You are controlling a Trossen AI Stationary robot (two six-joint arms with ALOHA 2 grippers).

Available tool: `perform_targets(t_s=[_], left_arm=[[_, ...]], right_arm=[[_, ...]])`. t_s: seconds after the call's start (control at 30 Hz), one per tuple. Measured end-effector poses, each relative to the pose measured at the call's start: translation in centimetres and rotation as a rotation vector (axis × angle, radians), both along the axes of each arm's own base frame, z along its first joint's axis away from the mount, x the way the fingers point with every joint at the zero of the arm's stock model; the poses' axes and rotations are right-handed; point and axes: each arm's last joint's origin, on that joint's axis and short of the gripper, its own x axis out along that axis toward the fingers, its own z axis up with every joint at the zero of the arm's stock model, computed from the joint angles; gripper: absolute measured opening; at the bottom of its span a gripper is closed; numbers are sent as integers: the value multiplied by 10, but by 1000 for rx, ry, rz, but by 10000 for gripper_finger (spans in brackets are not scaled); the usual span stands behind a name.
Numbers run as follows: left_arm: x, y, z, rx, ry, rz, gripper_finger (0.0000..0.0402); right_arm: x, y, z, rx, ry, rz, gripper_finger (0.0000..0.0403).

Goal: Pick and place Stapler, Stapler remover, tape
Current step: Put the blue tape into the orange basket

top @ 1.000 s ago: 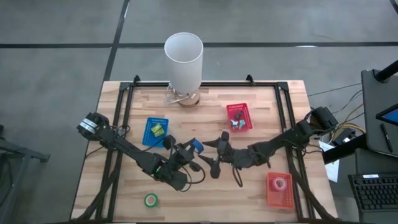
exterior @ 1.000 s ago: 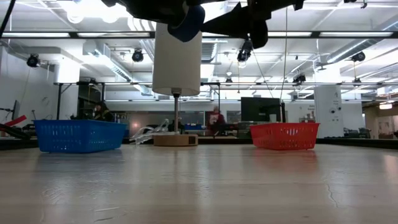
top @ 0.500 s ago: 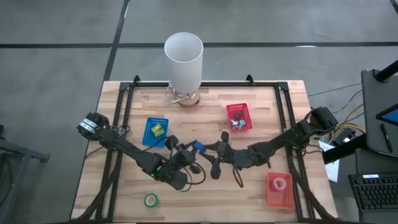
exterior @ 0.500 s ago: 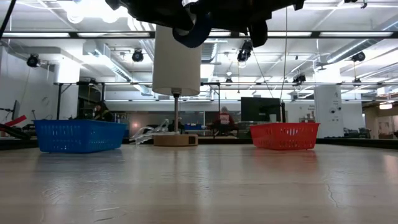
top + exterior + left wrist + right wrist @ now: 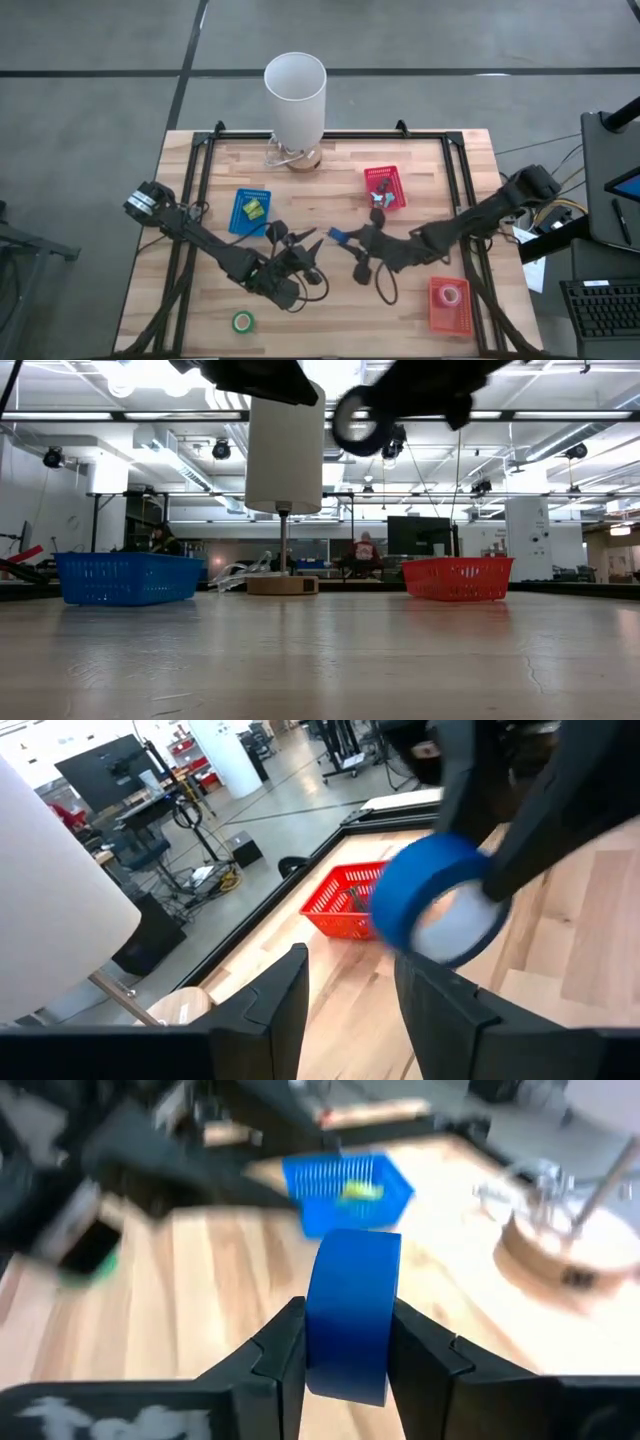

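The blue tape roll (image 5: pixel 337 237) is up in the air over the table's middle, in my shut right gripper (image 5: pixel 344 239). My left gripper (image 5: pixel 297 241) is open just to its left, empty; in its wrist view the roll (image 5: pixel 437 911) floats beyond the spread fingers. The green tape roll (image 5: pixel 243 321) lies flat near the table's near-left edge. A pink roll (image 5: pixel 451 294) lies in the near red basket (image 5: pixel 449 318). The far red basket (image 5: pixel 385 190) holds small metal items. My right gripper pinches the blue tape roll between its two fingers (image 5: pixel 280 1348), one on each flat side, with the outer band (image 5: pixel 350 1305) facing the wrist camera. The fingers come level from the table's right. The roll (image 5: pixel 362 420) is lifted clear of the table.
A tall white cylinder on a wooden base (image 5: pixel 295 95) stands at the far edge. A blue basket (image 5: pixel 252 211) with a yellow-green piece sits left of the middle. The black frame rails (image 5: pixel 200 170) run along the table's sides. Bare wood lies between the baskets.
The blue roll has passed from my left gripper to my right gripper: the left let go and stayed near its place, while the right took hold and drew back a little toward the table's right with the roll, still held high.
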Motion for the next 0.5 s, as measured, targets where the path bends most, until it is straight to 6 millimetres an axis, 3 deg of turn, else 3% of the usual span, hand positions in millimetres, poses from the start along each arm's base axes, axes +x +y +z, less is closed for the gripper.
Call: perform_targets(t_s=[0.23,0.5], left_arm=[[0,-1,0,-2,-2,-1,153],[0,0,0,-2,-2,-1,153]], right_arm=[[-56,5,18,215,203,56,102],[-115,31,27,532,453,213,104]])
